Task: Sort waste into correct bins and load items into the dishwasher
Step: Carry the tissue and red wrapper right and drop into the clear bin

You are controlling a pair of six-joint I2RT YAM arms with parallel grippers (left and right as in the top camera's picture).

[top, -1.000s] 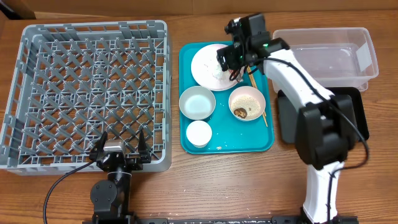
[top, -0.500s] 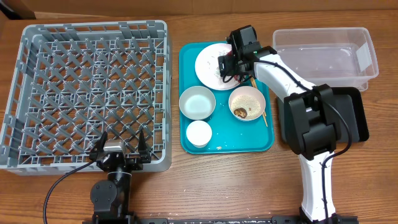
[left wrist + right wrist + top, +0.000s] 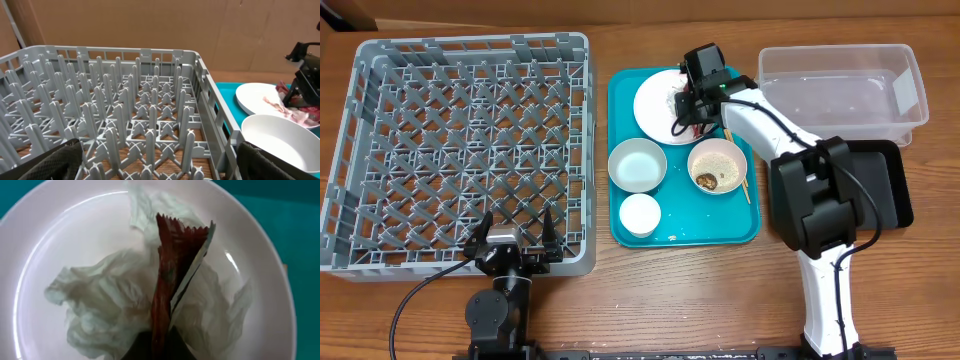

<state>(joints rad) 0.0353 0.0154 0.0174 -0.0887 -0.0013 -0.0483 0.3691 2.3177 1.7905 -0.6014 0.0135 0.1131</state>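
A red-and-white snack wrapper (image 3: 172, 275) stands pinched on edge between the fingers of my right gripper (image 3: 160, 342), which is shut on it. Crumpled white tissue (image 3: 105, 300) lies around it on the pale plate (image 3: 45, 235). From overhead, the right gripper (image 3: 688, 104) is down on the plate (image 3: 652, 100) at the back of the teal tray (image 3: 685, 232). My left gripper (image 3: 515, 232) stands open at the front edge of the grey dish rack (image 3: 460, 140), nothing between its fingers (image 3: 55, 161). The clear tub (image 3: 845, 90) and black tray (image 3: 892, 190) sit at the right.
On the teal tray are a greyish bowl (image 3: 637, 165), a white bowl with rice and brown bits (image 3: 717, 165), a small white cup (image 3: 640, 213) and wooden chopsticks (image 3: 744, 185). The right arm's elbow partly covers the black tray. The rack (image 3: 140, 110) holds nothing.
My right gripper came down onto the plate and shut on the red wrapper. The left arm has not moved.
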